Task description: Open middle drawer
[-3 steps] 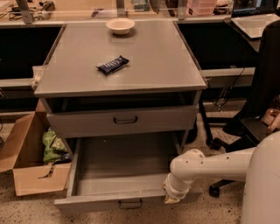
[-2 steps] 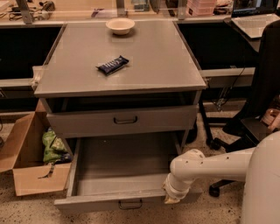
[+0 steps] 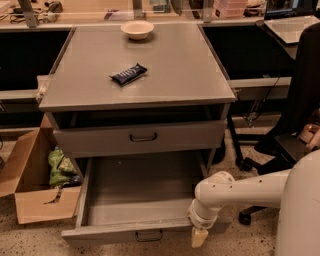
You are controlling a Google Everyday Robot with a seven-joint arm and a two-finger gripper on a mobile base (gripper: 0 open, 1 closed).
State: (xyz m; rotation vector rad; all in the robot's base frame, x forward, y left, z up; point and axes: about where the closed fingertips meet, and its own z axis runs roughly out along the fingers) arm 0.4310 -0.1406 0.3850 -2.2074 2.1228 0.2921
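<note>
1. One grey cabinet (image 3: 165,70) stands in the middle of the room on a speckled floor (image 3: 30,240).
2. Two things sit on the cabinet's flat top. A pale bowl (image 3: 137,29) is near the back edge. A dark snack bar (image 3: 128,74) lies nearer the middle. They are well apart.
3. Behind the cabinet runs a long desk (image 3: 85,10). It has small things on it that I cannot make out.
4. Left of the cabinet, an open cardboard box (image 3: 30,200) sits on the floor with a green bag (image 3: 60,167) in it.
5. Right of the cabinet is a dark office chair (image 3: 300,115).
6. The middle drawer (image 3: 90,140) is in the cabinet's front, just under a dark gap below the top. Its small loop handle (image 3: 143,137) is in the centre. This drawer looks pushed in.
7. Below it, the bottom drawer (image 3: 140,195) is pulled far out, so its bare grey inside shows.
8. The robot's white arm (image 3: 240,190) reaches in low from the right of the cabinet. The gripper (image 3: 199,238) points down at the front right corner of the bottom drawer, well below the middle drawer's handle. I cannot tell if the gripper is open or closed.
9. Leaving aside the gripper's fingers, which I cannot judge, nothing has moved since a second ago. The arm, the gripper, both drawers, the bowl and the snack bar are all in the same places.
</note>
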